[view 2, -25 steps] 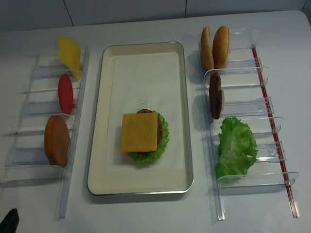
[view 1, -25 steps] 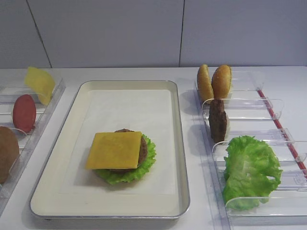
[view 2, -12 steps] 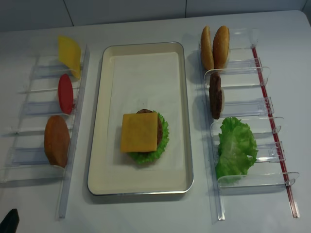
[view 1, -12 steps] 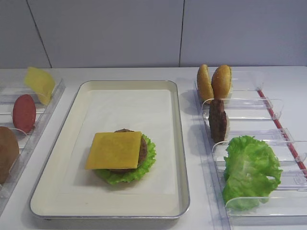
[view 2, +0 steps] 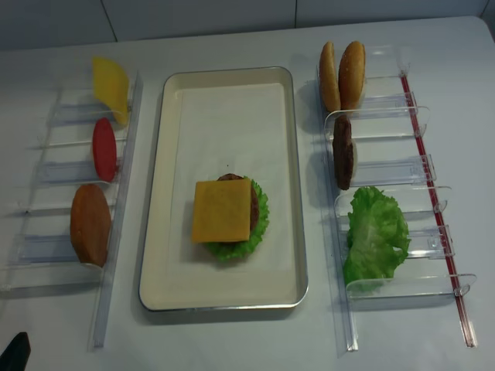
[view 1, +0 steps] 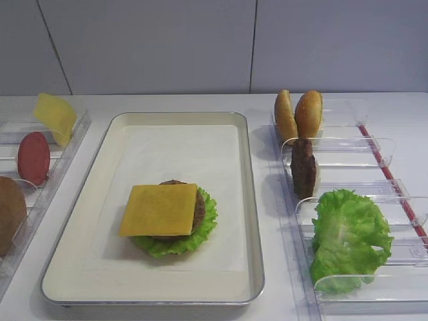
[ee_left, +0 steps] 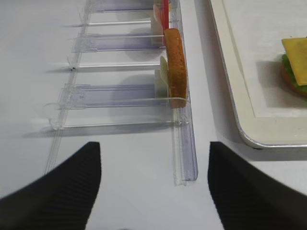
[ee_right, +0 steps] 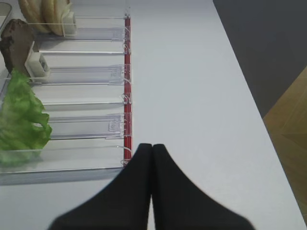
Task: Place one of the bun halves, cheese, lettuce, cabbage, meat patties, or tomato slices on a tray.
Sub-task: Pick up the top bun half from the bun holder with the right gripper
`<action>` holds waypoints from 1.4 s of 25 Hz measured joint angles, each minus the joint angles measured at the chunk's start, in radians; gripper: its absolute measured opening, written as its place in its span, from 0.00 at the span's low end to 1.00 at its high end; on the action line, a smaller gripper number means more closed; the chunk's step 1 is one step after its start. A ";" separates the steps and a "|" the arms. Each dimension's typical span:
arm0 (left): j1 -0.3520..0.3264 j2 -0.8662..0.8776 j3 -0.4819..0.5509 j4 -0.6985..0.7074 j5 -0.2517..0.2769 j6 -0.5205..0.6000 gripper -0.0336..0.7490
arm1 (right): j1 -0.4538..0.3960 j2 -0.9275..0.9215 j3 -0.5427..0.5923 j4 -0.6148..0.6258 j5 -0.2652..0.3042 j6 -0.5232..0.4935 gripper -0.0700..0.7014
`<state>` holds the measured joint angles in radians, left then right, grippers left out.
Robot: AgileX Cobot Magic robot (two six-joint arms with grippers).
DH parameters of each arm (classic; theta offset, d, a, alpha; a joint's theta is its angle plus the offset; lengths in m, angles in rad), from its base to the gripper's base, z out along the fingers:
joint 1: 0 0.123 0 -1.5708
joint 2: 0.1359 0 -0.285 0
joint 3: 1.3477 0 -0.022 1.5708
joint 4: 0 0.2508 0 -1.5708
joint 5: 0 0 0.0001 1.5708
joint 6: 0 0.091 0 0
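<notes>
The cream-white tray (view 1: pixel 247 200) (view 2: pixel 155 193) lies mid-table. On it a yellow cheese (view 1: pixel 159 209) (view 2: pixel 222 209) square tops a meat patty (view 1: pixel 198 208) and lettuce (view 1: pixel 207 224). The right rack holds two bun halves (view 1: pixel 298 115) (view 2: pixel 342 75), a patty (view 1: pixel 303 167) on edge and loose lettuce (view 1: pixel 349 237) (view 2: pixel 375 233). On the left rack stand a cheese slice (view 1: pixel 55 117), a tomato slice (view 1: pixel 33 158) and a plain brown bun piece (view 1: pixel 10 214) (ee_left: pixel 175 67). My left gripper (ee_left: pixel 154 146) is open and empty near the left rack's front end. My right gripper (ee_right: pixel 152 145) is shut and empty, by the right rack's near corner.
Both clear plastic racks (view 2: pixel 46 232) (view 2: pixel 402 170) flank the tray; the right one carries a red strip (ee_right: pixel 127 86). The table's right edge (ee_right: pixel 249 96) drops to the floor. A black sliver (view 2: pixel 15 352) shows at the realsense view's bottom left corner.
</notes>
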<state>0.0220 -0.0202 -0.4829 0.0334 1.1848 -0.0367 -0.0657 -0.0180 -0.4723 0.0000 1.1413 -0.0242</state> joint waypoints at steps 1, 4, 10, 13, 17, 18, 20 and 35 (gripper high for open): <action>0.000 0.000 0.000 0.000 0.000 0.000 0.65 | 0.000 0.000 0.000 0.000 0.000 0.000 0.09; 0.000 0.000 0.000 0.000 0.000 0.000 0.65 | 0.000 0.000 0.000 0.000 0.000 0.000 0.09; 0.000 0.000 0.000 0.000 0.000 0.000 0.65 | 0.000 0.000 0.000 0.014 0.000 -0.004 0.13; 0.000 0.000 0.000 0.000 0.000 0.000 0.65 | 0.000 0.000 0.000 0.042 0.000 -0.004 0.16; 0.000 0.000 0.000 0.000 0.000 0.000 0.65 | 0.000 0.000 0.000 0.057 0.000 -0.006 0.17; 0.000 0.000 0.000 0.000 0.000 0.000 0.65 | 0.000 0.000 0.000 0.060 0.000 -0.015 0.17; 0.000 0.000 0.000 0.000 0.000 0.000 0.65 | 0.000 0.000 0.000 0.074 0.000 -0.041 0.23; 0.000 0.000 0.000 0.000 0.000 0.000 0.65 | 0.000 0.000 0.000 0.187 -0.006 -0.082 0.82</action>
<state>0.0220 -0.0202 -0.4829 0.0334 1.1848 -0.0367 -0.0657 -0.0180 -0.4723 0.1869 1.1358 -0.1066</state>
